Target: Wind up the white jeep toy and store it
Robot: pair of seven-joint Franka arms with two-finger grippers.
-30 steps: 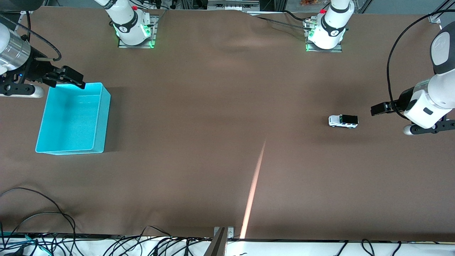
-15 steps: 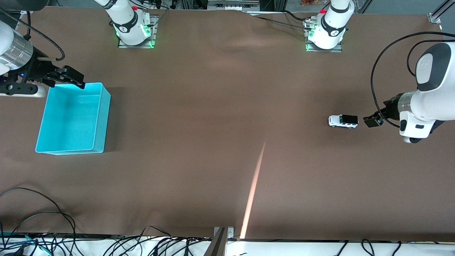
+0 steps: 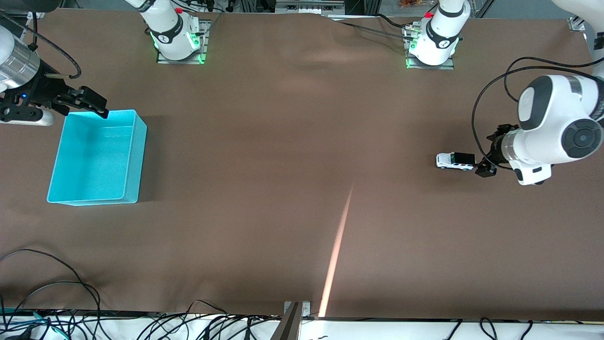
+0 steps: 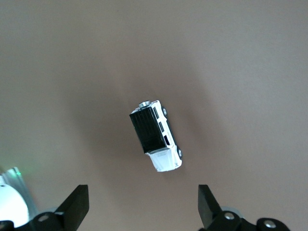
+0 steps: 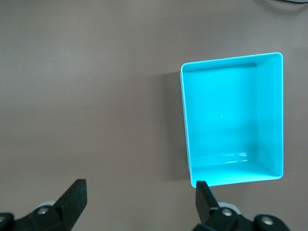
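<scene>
Robotics lab, two arm bases [image 3: 177,35] bolted to cloth-covered table [image 3: 283,165]; loose cables [image 3: 56,302]

You've got the white jeep toy [image 3: 455,161] sitting upright on its small black wheels on the brown table, toward the left arm's end. It's a tiny boxy car: white body, black roof over the rear part, dark side windows. In the left wrist view you see the white jeep toy [image 4: 156,135] from above, white hood at one end, a small silver round part at the other.
</scene>
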